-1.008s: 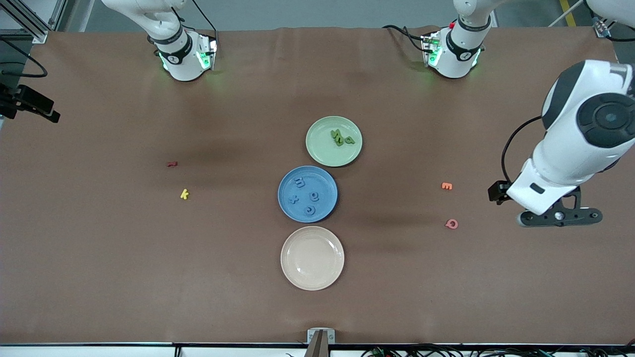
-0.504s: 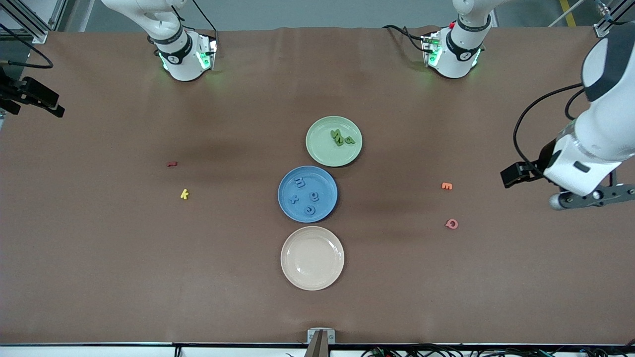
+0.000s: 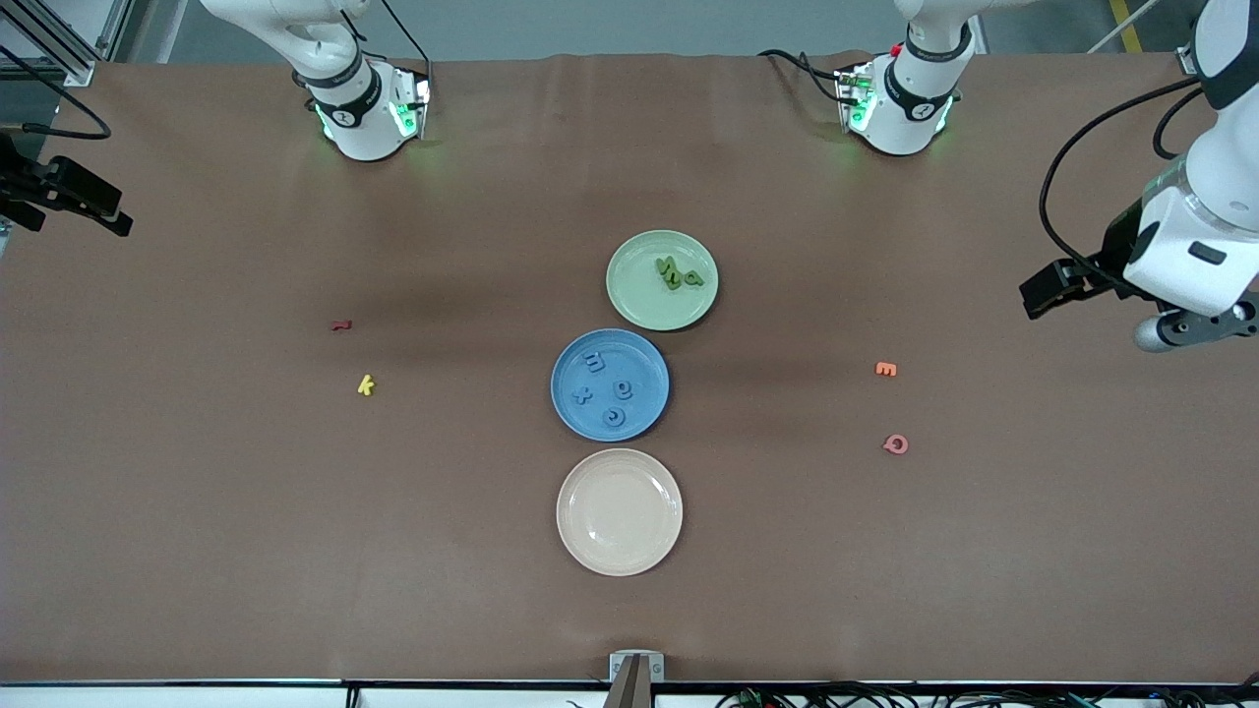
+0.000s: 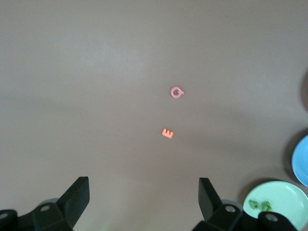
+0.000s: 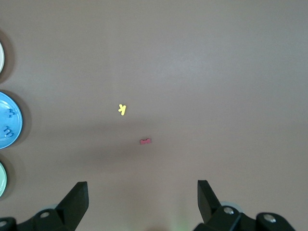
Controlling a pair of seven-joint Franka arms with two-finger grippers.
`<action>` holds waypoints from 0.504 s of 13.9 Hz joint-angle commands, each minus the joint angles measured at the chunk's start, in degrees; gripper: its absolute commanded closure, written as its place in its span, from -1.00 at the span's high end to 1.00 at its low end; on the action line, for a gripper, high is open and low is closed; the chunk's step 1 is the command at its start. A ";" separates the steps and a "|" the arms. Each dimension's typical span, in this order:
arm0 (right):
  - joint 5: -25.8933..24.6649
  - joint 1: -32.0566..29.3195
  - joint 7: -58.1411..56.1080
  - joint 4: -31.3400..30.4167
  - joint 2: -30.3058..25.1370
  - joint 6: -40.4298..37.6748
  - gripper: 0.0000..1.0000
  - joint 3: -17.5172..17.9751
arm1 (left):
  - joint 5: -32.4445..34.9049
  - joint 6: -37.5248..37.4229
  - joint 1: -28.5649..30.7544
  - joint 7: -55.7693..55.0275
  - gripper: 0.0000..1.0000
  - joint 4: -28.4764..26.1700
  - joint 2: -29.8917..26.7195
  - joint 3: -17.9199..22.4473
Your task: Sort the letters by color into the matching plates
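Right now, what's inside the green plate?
The green plate holds a clump of green letters piled toward its edge nearest the left arm's base. They overlap, so I cannot count them; anything under the pile is hidden.

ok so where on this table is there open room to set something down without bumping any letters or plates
The beige plate holds nothing. Bare table runs along the camera edge on both sides of it. The middle is crowded: green plate and blue plate almost touch. Loose letters sit toward each end, yellow and pink.
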 commanded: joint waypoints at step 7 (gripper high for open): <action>-0.31 0.55 -0.50 -1.36 -1.23 0.75 1.00 -0.65 | -3.29 0.68 -5.17 8.53 1.00 -13.66 -14.17 8.24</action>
